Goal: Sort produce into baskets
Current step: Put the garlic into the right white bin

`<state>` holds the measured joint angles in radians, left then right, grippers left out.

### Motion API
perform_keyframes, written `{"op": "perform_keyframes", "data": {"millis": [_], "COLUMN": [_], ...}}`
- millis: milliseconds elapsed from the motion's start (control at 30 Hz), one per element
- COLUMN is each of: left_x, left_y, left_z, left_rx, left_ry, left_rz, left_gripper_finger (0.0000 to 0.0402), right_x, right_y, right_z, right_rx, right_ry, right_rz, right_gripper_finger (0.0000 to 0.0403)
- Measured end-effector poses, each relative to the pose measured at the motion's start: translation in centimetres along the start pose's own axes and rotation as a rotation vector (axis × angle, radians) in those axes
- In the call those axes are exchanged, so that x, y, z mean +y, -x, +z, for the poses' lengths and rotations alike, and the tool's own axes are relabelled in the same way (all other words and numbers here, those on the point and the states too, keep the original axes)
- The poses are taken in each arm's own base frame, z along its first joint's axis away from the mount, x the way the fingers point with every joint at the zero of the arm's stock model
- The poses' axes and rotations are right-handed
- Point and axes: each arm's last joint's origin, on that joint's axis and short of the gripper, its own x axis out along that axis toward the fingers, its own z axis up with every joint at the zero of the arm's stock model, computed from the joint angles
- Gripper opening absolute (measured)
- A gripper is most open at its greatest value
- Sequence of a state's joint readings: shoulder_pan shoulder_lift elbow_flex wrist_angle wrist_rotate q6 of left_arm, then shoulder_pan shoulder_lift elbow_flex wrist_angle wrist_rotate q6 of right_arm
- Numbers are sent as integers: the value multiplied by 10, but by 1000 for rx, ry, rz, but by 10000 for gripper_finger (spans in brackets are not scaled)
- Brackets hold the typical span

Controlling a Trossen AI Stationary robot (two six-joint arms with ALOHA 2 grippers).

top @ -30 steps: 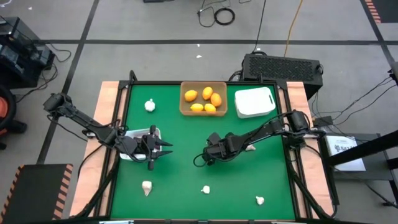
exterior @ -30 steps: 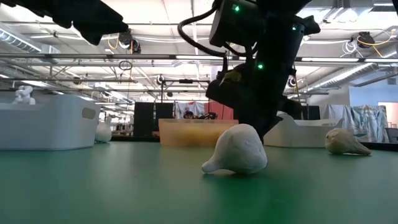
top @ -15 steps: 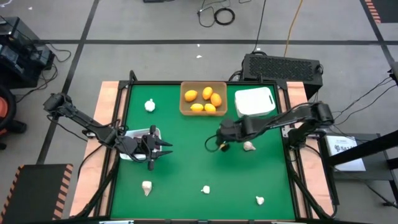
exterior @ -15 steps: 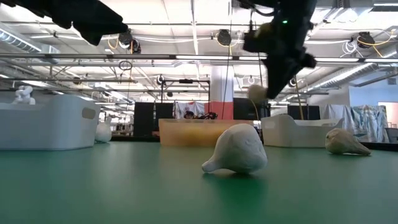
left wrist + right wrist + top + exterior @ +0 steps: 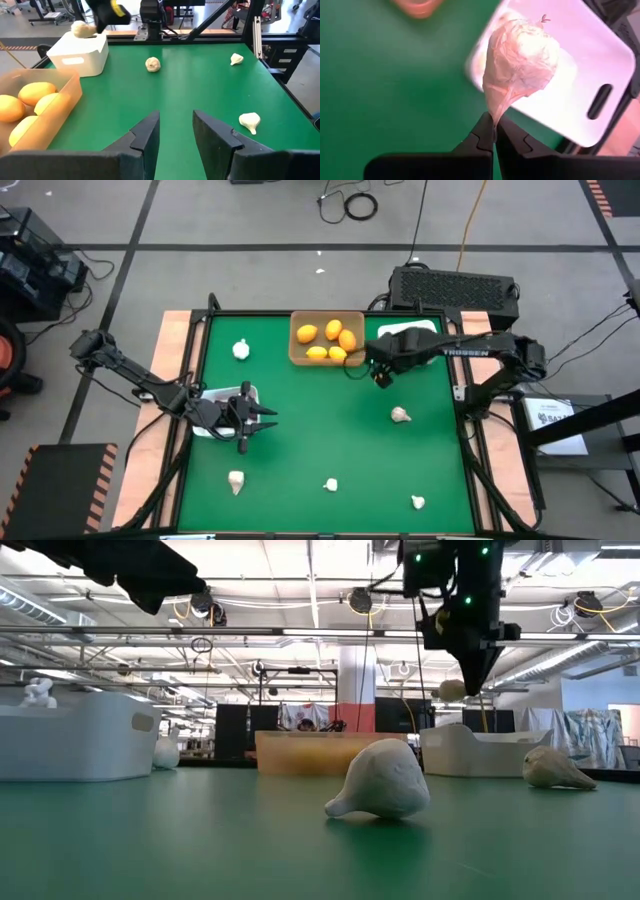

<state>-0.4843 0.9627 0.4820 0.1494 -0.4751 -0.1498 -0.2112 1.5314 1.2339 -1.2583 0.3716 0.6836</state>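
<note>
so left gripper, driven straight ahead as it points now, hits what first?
Probably nothing close: the left gripper, fingers open, faces bare green table. The garlic bulb lies nearest that line, slightly to one side; depth is unclear.

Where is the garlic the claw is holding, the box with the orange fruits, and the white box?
held garlic bulb point(image 5: 520, 57): right wrist view, middle of the bulb.
tan basket point(image 5: 296, 338): high view, left wall.
white basket point(image 5: 615, 55): right wrist view, bare floor near the handle slot.

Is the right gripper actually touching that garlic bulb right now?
Touching. The right wrist view shows the right gripper shut on the garlic bulb, pinching its stem tip, above the white basket.
</note>
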Motion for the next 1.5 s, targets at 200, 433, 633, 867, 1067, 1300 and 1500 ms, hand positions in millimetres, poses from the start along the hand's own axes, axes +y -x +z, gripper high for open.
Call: {"op": "perform_keyframes", "data": {"millis": [200, 433, 633, 867, 1067, 1300, 1500], "left_x": [0, 1, 1, -2, -2, -2, -2], "left_y": [0, 0, -2, -1, -1, -1, -1], "left_z": [0, 4, 2, 2, 2, 2, 2], "left_rx": [0, -48, -46, -46, -45, -42, -42], "left_ry": [1, 94, 196, 171, 141, 144, 145], "left_rz": [0, 46, 81, 61, 62, 54, 53], "left_gripper_finger": [125, 125, 125, 125, 125, 125, 125], "right_x": [-27, -44, -58, -70, -75, -70, -51], "right_y": [-12, -19, -25, -29, -31, -30, -23], "right_z": [19, 29, 36, 39, 40, 40, 33], "right_rx": [8, -15, -7, 23, 30, 27, 19], "right_ry": [-60, -42, -102, -144, -163, -137, -65], "right_rz": [-50, -126, -132, -147, -152, -117, -67], "right_gripper_finger": [0, 7, 20, 43, 94, 149, 162]}}
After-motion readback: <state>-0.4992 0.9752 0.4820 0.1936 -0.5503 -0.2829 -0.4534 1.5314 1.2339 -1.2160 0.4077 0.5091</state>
